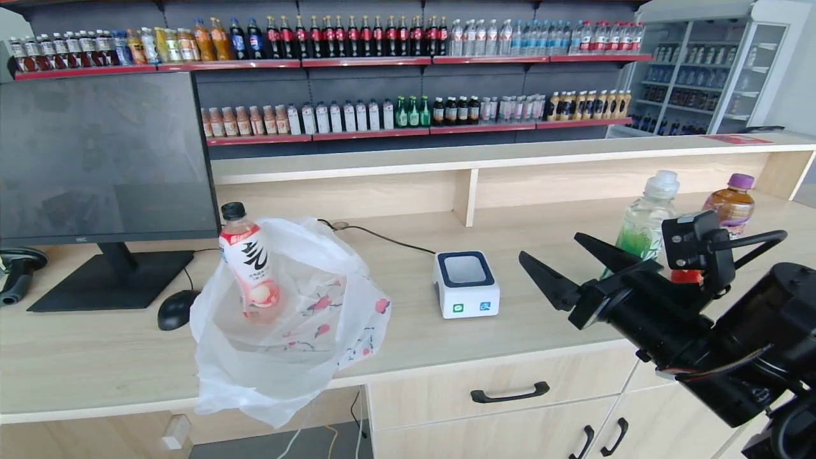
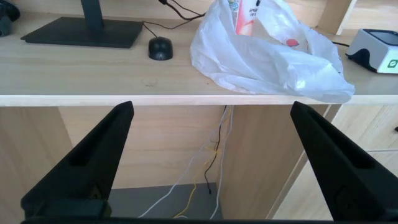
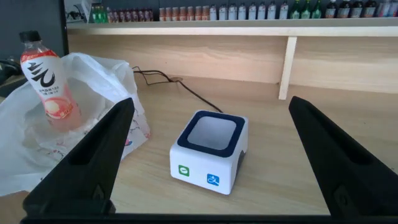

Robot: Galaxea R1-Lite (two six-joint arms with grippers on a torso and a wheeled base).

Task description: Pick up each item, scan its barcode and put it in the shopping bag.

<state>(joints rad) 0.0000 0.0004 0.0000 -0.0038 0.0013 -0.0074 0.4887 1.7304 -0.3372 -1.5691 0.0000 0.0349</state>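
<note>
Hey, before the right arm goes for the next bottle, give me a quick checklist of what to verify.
1. Is the right gripper open and empty: ok.
2. Is the green bottle upright on the counter: ok.
3. Is the scanner window uncovered: ok.
4. Is the shopping bag mouth open, pink bottle inside: ok.
5. Is the bag fully on the counter: not ok, it droops over the front edge.
6. Which way the green bottle's barcode faces: cannot tell.
</note>
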